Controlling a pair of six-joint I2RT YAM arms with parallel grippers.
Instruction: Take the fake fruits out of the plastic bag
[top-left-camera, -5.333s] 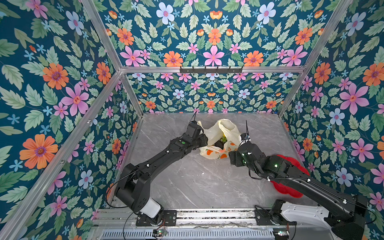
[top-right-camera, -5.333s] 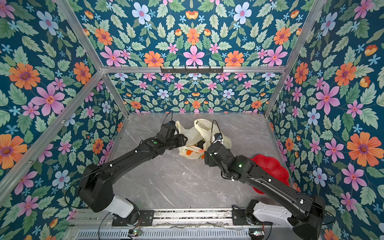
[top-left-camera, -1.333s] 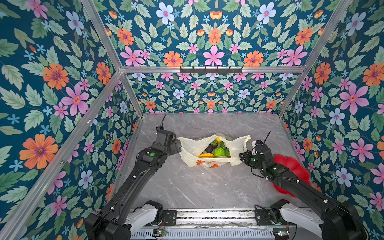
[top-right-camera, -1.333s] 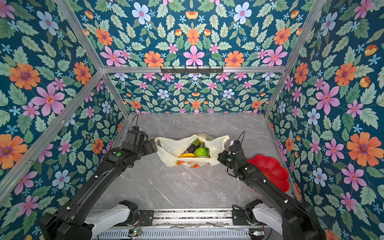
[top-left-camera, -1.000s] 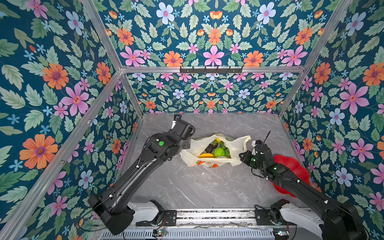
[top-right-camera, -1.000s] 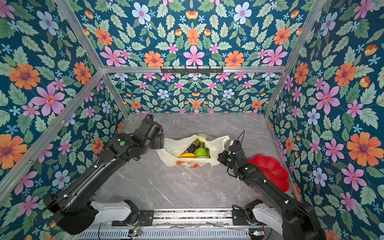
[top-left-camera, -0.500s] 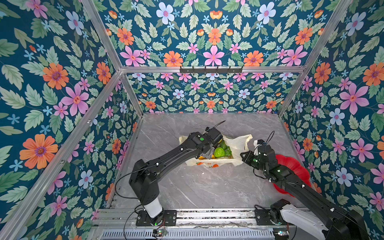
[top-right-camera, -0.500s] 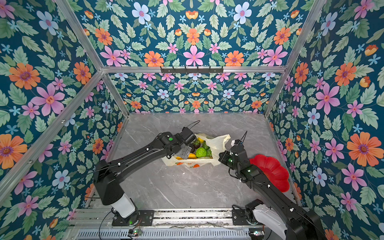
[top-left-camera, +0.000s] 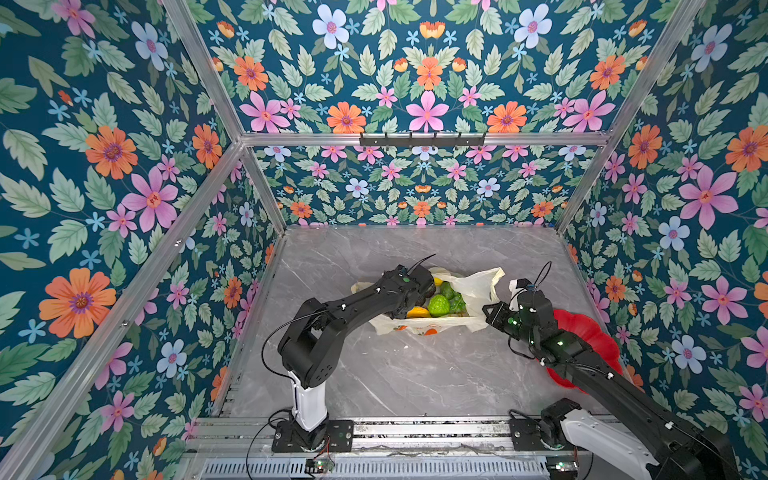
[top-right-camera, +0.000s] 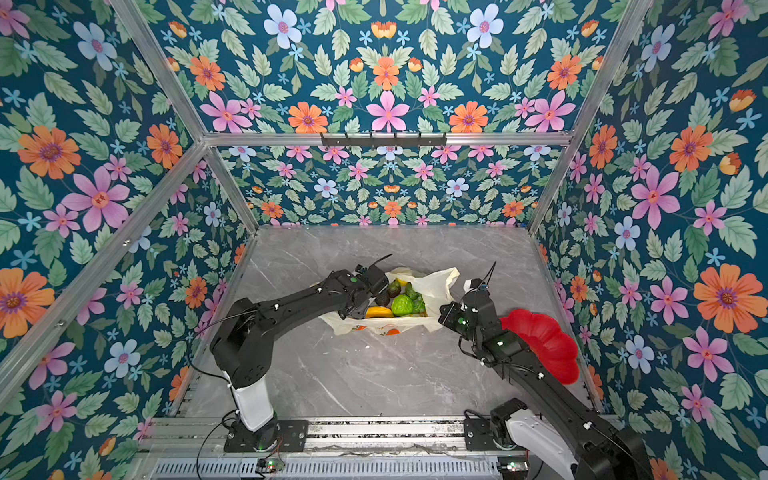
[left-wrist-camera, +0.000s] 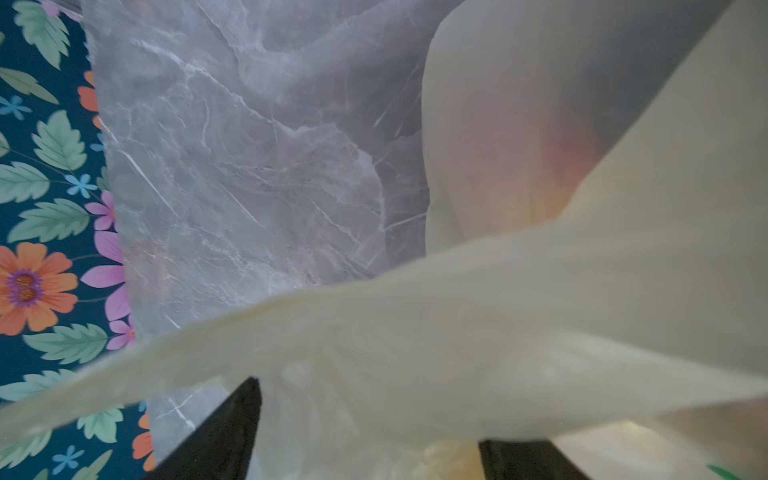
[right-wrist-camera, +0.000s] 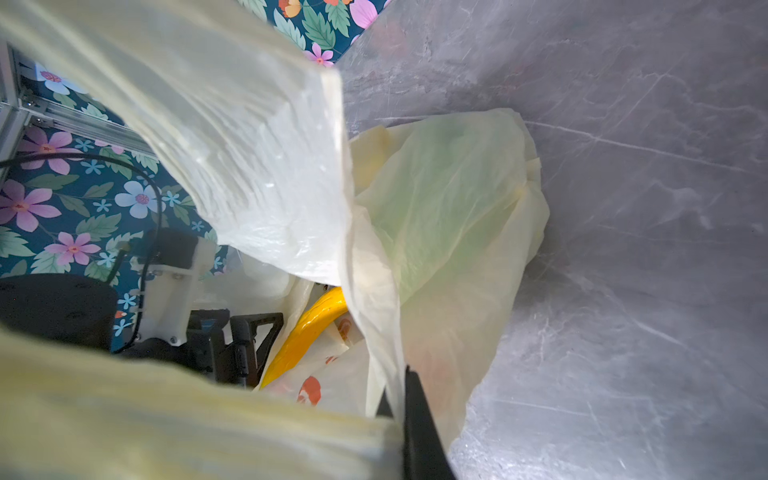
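Left hand (left-wrist-camera: 374, 453): released, jaws apart, down in mouth of plastic bag (top-left-camera: 478, 286)
Right hand (top-left-camera: 490, 315): clenched on bag's right rim
Fake fruits (top-left-camera: 438, 305): inside bag, mid-worktop (top-left-camera: 395, 374)
Out so far: none visible
Remaining: every fruit

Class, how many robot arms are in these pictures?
2. The left arm reaches into the open bag; the right arm is at the bag's other end, partly covering the red plate. None seems hidden.
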